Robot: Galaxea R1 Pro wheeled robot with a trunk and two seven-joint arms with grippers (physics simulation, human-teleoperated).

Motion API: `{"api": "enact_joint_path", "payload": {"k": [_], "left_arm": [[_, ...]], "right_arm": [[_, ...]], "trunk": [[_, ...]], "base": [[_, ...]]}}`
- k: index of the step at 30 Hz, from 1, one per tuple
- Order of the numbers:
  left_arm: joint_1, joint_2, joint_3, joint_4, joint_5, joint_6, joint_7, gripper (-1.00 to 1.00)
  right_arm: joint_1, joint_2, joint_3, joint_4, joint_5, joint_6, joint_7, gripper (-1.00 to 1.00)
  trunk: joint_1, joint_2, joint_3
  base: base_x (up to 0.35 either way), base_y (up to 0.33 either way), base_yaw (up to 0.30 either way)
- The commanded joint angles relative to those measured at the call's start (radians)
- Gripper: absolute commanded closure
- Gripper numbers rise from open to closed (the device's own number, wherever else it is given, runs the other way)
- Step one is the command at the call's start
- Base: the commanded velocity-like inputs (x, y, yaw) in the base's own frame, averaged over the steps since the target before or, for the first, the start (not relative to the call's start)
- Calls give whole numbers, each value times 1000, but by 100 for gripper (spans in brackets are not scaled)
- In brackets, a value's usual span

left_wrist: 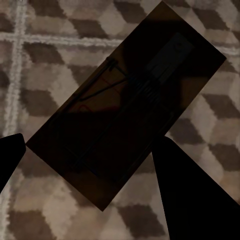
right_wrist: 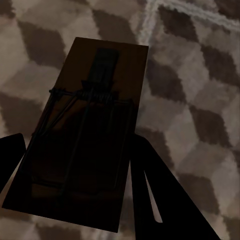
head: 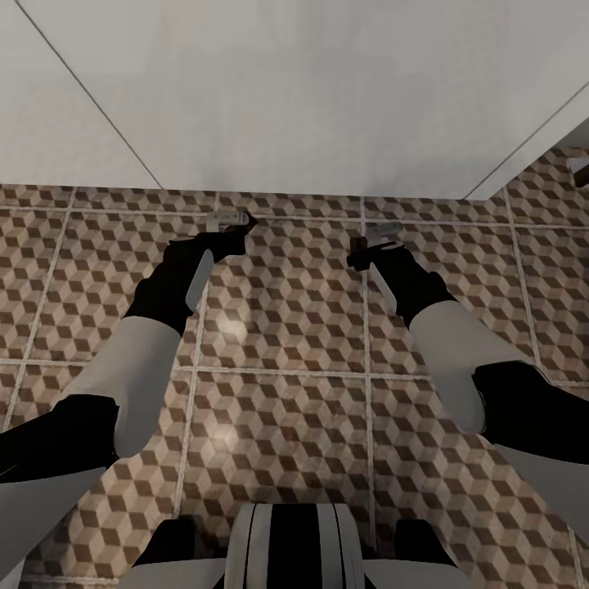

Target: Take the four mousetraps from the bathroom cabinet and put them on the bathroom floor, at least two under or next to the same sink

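Head camera looked steeply down over both arms at bathroom floor [head: 282,327] and white wall base [head: 286,98]. Each wrist camera faced down along its fingers, very near, close on a mousetrap [left_wrist: 127,107] [right_wrist: 82,135]. All shared the cube-patterned tiles.

I count two mousetraps: one [left_wrist: 127,117] between the fingers [left_wrist: 192,192] of my left gripper [head: 231,219], one [right_wrist: 82,135] between the fingers [right_wrist: 170,200] of my right gripper [head: 383,232]. That makes two grippers, at eleven and one o'clock ahead of me, on two arms, left [head: 123,360] and right [head: 466,352]. Each trap is one dark plate with thin wire parts. I count one tiled floor [head: 286,327] and one white surface [head: 294,90] at twelve o'clock.
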Motion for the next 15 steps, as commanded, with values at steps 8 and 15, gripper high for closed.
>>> {"api": "enact_joint_path", "payload": {"k": [8, 15], "left_arm": [[0, 0, 0, -2, 3, 5, -4, 100], [0, 0, 0, -1, 4, 5, -3, 100]], "right_arm": [[-1, 0, 4, -1, 3, 7, -1, 100], [0, 0, 4, -1, 3, 7, -1, 100]], "trunk": [[0, 0, 0], [0, 0, 0]], "base": [[0, 0, 0], [0, 0, 0]]}}
